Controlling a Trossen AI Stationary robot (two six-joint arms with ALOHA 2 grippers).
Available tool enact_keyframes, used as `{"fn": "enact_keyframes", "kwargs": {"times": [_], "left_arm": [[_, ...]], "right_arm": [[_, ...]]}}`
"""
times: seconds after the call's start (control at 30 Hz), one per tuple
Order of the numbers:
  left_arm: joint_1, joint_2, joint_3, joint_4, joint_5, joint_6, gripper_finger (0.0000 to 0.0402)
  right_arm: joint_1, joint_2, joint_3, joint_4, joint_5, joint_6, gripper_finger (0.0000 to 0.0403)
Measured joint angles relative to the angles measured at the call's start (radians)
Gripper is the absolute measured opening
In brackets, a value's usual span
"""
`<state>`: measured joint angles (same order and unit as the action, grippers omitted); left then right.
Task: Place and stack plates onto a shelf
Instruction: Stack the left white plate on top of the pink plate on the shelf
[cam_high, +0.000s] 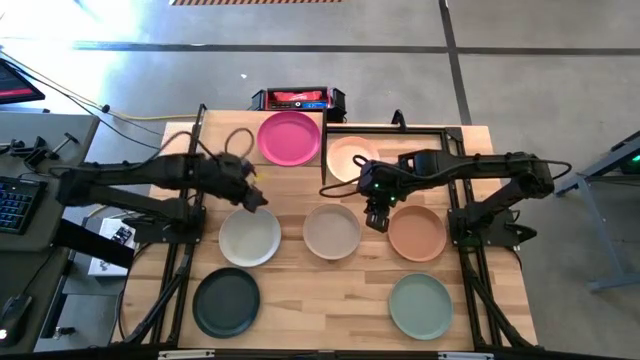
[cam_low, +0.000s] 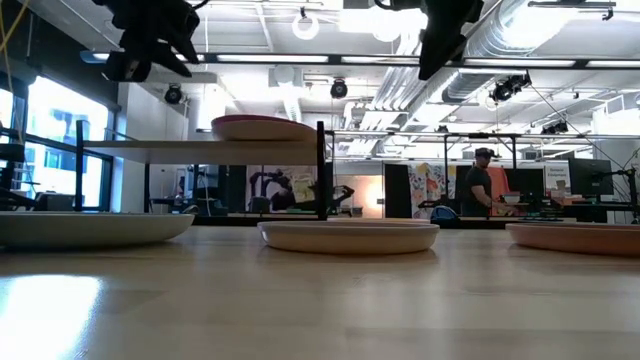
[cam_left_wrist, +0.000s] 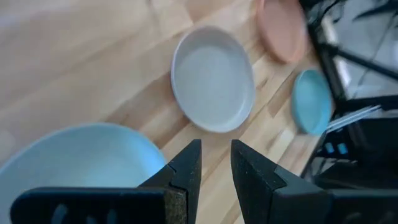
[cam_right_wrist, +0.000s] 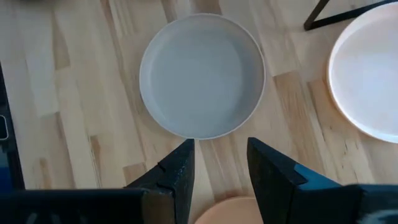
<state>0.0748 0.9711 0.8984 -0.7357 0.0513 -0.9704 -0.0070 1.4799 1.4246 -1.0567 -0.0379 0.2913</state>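
You had six plates flat on the desk (cam_high: 290, 295) and at least one on the shelf (cam_high: 440, 135). The magenta plate (cam_high: 289, 137) lay at twelve o'clock. The peach plate (cam_high: 351, 157) sat on the desk at about one o'clock. Across the middle ran the off-white plate (cam_high: 249, 237) at nine, the beige plate (cam_high: 331, 230) at centre and the terracotta plate (cam_high: 416, 232) at three. The dark green plate (cam_high: 226, 301) lay at seven o'clock and the sage green plate (cam_high: 420, 305) at five.

These plates looked stiff, shallow and fairly light, with a matte finish that should have given fair grip. I judged the raised rim the only place to pinch, since each lay flush on the wood. A chip from a hard landing on the shelf seemed the main risk.

Your right tool (cam_high: 376, 214) hung between the beige and terracotta plates, just off both, arm reaching in from three o'clock with the wrist turned down. Its fingers (cam_right_wrist: 177, 174) stood a little apart, holding nothing. Your left tool (cam_high: 252, 198) hovered over the far rim of the off-white plate, arm stretched in from nine o'clock. Its fingers (cam_left_wrist: 186, 168) were also slightly apart and empty.
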Motion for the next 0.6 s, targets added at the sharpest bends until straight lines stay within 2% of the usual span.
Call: {"fn": "enact_keyframes", "kwargs": {"times": [0.3,0.6], "left_arm": [[-0.173,0.197,0.000,0.021,-0.041,-0.144,0.0074],[-0.262,0.358,0.000,0.121,-0.042,-0.255,0.0074]], "right_arm": [[0.003,0.000,0.000,0.007,0.061,0.023,0.0126],[0.003,0.000,0.000,0.008,0.062,0.023,0.0126]]}}
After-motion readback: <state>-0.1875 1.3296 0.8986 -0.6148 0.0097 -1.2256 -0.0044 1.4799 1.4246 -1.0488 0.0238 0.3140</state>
